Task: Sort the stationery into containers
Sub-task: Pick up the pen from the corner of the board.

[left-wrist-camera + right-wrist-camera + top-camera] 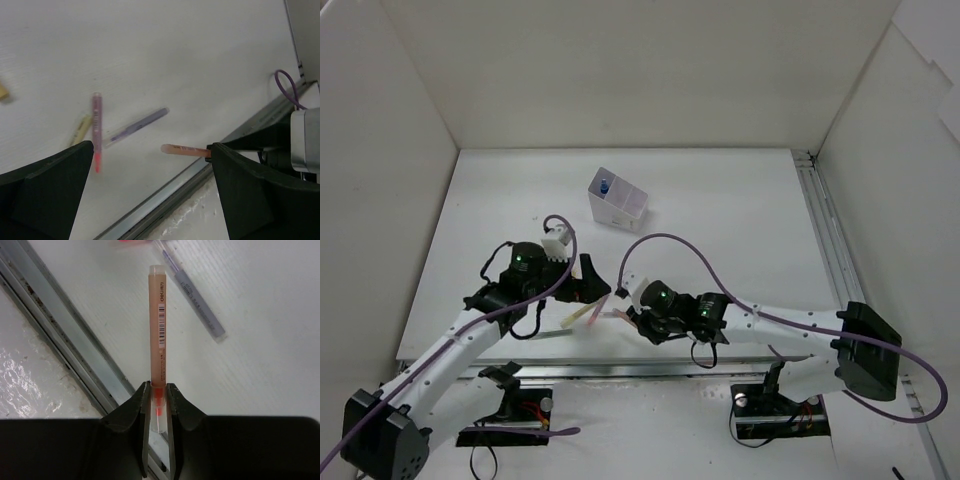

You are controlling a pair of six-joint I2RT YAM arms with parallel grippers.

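- Right gripper [157,390]: fingers clamped on the red-tipped end of the orange pen [157,325], whose barrel projects toward 10 o'clock. I judge this end grip leaves the barrel free to enter a compartment.
- Grey pen [192,295]: lies on the table [260,365] at 9 o'clock of the held pen, not touching it.
- Left gripper [151,147]: fingers wide apart and holding nothing, poised over the pink pen [96,132] and the yellow-green pen [80,131]. I read this as coming to take the orange pen from the right gripper.
- Compartment box [618,200]: at 12 o'clock, well apart from both grippers, with the blue-labelled tube [604,184] inside its far end.
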